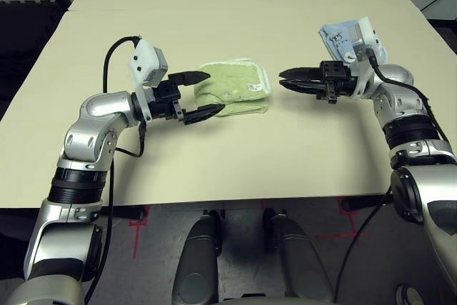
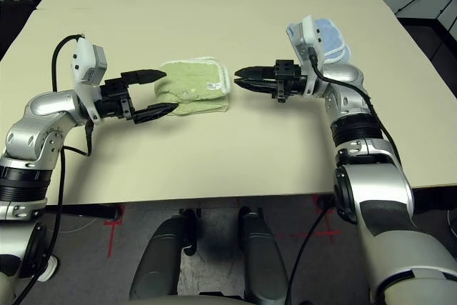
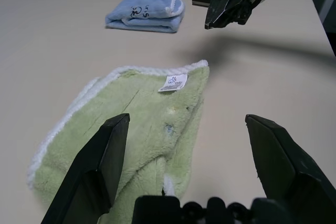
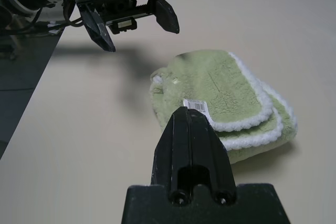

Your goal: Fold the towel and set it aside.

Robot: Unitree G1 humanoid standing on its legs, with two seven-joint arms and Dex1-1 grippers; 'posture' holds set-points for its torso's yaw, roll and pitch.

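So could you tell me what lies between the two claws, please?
The folded green towel lies on the table between the open left claw and the shut right claw, as the left eye view shows.

A broad beige surface (image 1: 214, 169) carries two cloths. The light green towel (image 1: 235, 87) lies folded near its middle, white edging and a small tag showing. Well apart, a smaller light blue folded cloth (image 3: 146, 12) rests flat toward the right side.

Head eyes look down over the bench (image 1: 235, 169); both wrist cameras sit low, facing each other across the towel (image 3: 136, 129), sharing it.
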